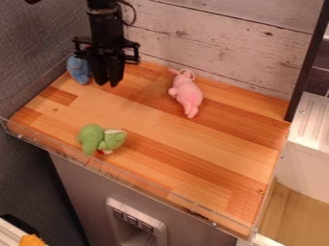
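Blue plush toy [78, 69] is seen at the far left corner of the desk [164, 132], just beside the black tool [107, 85] and partly hidden by it. Whether contact is made cannot be told from this angle; no hold on the toy is apparent. Whether the tool is set wide or narrow cannot be told either. Handling, as judged: light, soft, stuffed, so easy squeeze under modest force and low breakage risk. Fabric-like surface is expected to be grippy rather than slippery. Stiffness is assumed low, so some shape change under load should be allowed for, and a thin pinch of outer cloth is best avoided, since the body could be left to sag or swing. Best hold is judged to be across the rounded middle, low enough for the bulk to be caught, with the centre of mass kept between the contact faces. Exact facing and the hidden side cannot be made out, so the grasp axis is better picked from the visible body. Clearance is judged tight on the outer side: a grey wall [35, 98] is run along the left edge of the desk, and the toy could be nudged toward it by an off-centre approach. Pink plush toy [187, 94] is placed well apart, near the plank-look back panel [221, 45]; green plush toy [93, 138] is placed near the front left edge.
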`<state>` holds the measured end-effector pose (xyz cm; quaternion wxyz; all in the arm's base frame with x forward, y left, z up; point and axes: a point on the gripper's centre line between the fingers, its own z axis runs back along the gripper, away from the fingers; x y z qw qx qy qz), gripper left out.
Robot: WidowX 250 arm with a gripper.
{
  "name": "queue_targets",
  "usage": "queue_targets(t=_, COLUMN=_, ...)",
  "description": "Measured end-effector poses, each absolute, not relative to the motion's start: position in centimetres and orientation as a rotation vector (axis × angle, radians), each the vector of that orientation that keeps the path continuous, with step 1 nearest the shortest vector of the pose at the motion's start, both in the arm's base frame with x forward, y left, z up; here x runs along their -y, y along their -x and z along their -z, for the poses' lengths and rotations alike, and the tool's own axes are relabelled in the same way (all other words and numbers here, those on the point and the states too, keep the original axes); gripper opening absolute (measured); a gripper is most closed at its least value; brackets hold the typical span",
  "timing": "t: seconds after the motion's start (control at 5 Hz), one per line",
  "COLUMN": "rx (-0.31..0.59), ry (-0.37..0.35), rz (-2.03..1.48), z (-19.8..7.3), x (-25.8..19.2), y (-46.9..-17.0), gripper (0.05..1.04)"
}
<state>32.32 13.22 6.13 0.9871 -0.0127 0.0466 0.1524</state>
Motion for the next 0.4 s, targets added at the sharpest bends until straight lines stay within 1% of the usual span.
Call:
queue_targets(t=0.2, rx=-0.097, ry=0.03, rz=-0.518, z=-6.4, x=-15.0, y=-33.7, gripper=0.801)
queue_targets(t=0.4, rx=-0.1, ry=0.031, rz=-0.679, z=-5.7, x=-16.7, y=-35.1, gripper=0.998)
